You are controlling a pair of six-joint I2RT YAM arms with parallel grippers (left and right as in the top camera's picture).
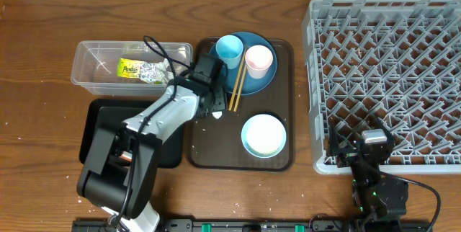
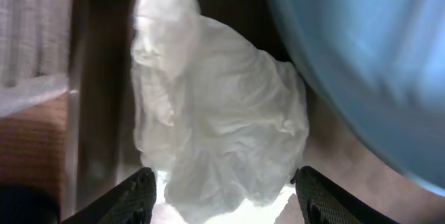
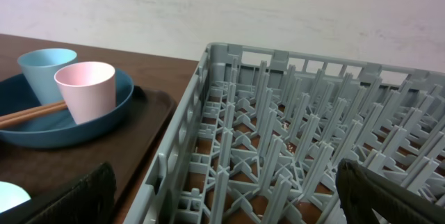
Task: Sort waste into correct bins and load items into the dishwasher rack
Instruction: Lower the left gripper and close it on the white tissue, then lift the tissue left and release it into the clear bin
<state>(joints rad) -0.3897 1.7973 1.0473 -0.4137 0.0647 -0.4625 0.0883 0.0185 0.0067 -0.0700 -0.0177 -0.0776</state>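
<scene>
A crumpled white tissue (image 2: 215, 113) lies on the brown serving tray beside the blue plate (image 2: 368, 57). My left gripper (image 2: 224, 186) stands open around it, one finger on each side, with small gaps. From overhead the left gripper (image 1: 211, 101) sits over the tray's left part, and a bit of tissue (image 1: 217, 114) shows below it. The plate (image 1: 252, 85) carries a light blue cup (image 1: 230, 48), a pink cup (image 1: 259, 60) and chopsticks (image 1: 236, 88). My right gripper (image 3: 229, 189) hangs open and empty over the front left corner of the dishwasher rack (image 3: 292, 126).
A white bowl (image 1: 263, 134) stands on the brown serving tray (image 1: 216, 149). The clear tub (image 1: 94, 70) at the left holds a yellow-green wrapper (image 1: 130, 68). The black tray (image 1: 101, 117) lies below it, partly under my left arm. The grey rack (image 1: 389, 73) fills the right side.
</scene>
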